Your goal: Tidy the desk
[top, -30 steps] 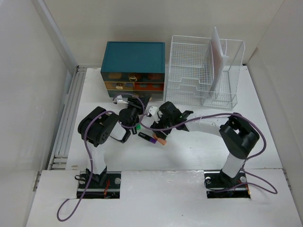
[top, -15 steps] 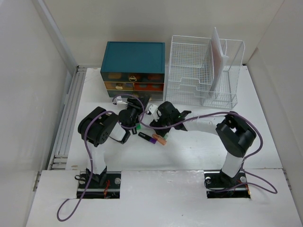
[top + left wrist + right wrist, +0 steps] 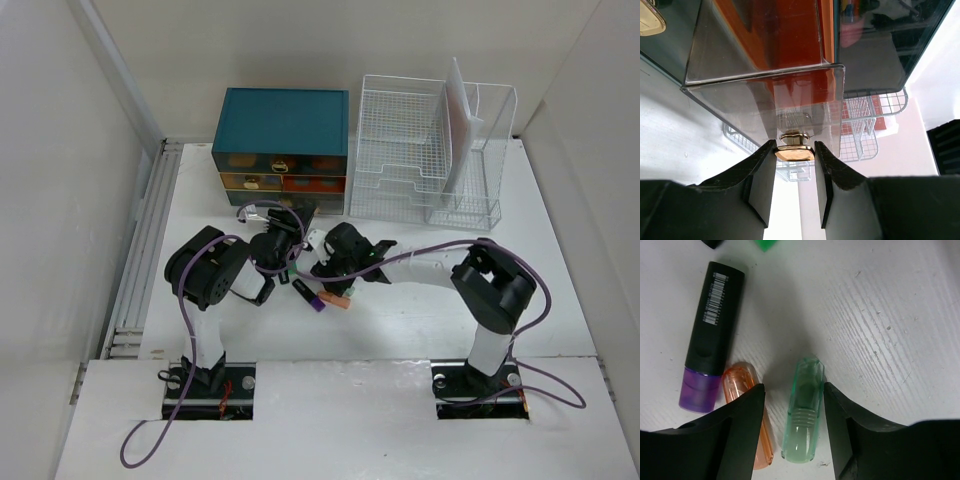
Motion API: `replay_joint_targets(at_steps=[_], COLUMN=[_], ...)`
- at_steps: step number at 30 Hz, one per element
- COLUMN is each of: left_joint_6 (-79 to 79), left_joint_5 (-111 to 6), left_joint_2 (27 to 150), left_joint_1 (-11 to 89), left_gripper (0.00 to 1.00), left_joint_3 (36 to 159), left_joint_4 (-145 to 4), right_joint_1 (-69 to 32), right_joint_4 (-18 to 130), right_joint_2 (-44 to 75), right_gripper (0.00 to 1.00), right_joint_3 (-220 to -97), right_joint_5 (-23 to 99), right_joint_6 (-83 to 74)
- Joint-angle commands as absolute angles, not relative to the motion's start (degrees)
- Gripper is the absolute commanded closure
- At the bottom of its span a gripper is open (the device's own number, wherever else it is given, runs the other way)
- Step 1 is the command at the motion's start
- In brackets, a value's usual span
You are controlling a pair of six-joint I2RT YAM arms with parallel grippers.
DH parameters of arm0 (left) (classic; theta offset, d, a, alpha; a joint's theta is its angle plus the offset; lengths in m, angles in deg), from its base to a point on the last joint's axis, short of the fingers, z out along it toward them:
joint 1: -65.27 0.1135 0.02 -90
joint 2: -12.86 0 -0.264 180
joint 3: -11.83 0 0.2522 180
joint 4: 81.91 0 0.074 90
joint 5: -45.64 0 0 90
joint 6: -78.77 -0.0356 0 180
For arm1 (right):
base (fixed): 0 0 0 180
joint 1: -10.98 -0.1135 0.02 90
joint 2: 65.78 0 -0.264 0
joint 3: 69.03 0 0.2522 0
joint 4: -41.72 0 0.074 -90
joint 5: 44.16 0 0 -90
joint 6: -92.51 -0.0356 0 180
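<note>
A: Gold handle [image 3: 795,152] — did the left gripper [image 3: 794,146] have it?
B: Pinched shut on it, at the chest [image 3: 283,120] by the far edge of the desk [image 3: 560,290]. The right gripper [image 3: 794,390] stood open astride a green marker [image 3: 804,415]; closing and lifting seemed next.

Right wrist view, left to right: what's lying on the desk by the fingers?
black highlighter with purple cap → orange marker → green translucent marker
</note>
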State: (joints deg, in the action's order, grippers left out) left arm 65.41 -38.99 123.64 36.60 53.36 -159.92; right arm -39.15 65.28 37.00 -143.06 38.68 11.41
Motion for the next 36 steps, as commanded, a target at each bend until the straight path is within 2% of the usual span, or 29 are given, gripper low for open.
replay_joint_targets(at_steps=[1,5,8,12,13,17,27,36], left_joint_6=[62.77,62.77,62.77,62.77,62.77,62.77,62.77,62.77], left_joint_5=[-39.35,-39.35,-39.35,-39.35,-39.35,-39.35,-39.35,-39.35], left_joint_2=[127.12,127.12,127.12,127.12,127.12,127.12,127.12,127.12], left_joint_1=[36.35,36.35,36.35,36.35,36.35,36.35,36.35,35.83], left_gripper=[1.0,1.0,1.0,1.0,1.0,1.0,1.0,1.0], left_joint_3=[48.98,48.97,48.97,48.97,48.97,48.97,48.97,48.97], left_joint_4=[-183.29,-183.29,-183.29,-183.29,-183.29,-183.29,-183.29,-182.76], right_joint_1=[-39.29,-39.29,-39.29,-39.29,-39.29,-39.29,-39.29,-34.19], right_joint_4=[64.44,64.44,64.44,64.44,64.44,64.97,66.03,65.77], right_joint_2=[38.63,39.16,39.16,39.16,39.16,36.01,22.56,26.94], right_gripper=[0.44,0.46,0.55,0.75,0.84,0.96,1.0,1.0], right_joint_3=[-143.78,-143.78,-143.26,-143.26,-143.26,-143.26,-149.14,-161.7], right_joint_5=[38.99,38.99,38.99,38.99,38.99,40.56,51.55,49.71], right_joint_6=[9.01,7.95,7.43,6.9,6.9,8.65,17.0,22.98])
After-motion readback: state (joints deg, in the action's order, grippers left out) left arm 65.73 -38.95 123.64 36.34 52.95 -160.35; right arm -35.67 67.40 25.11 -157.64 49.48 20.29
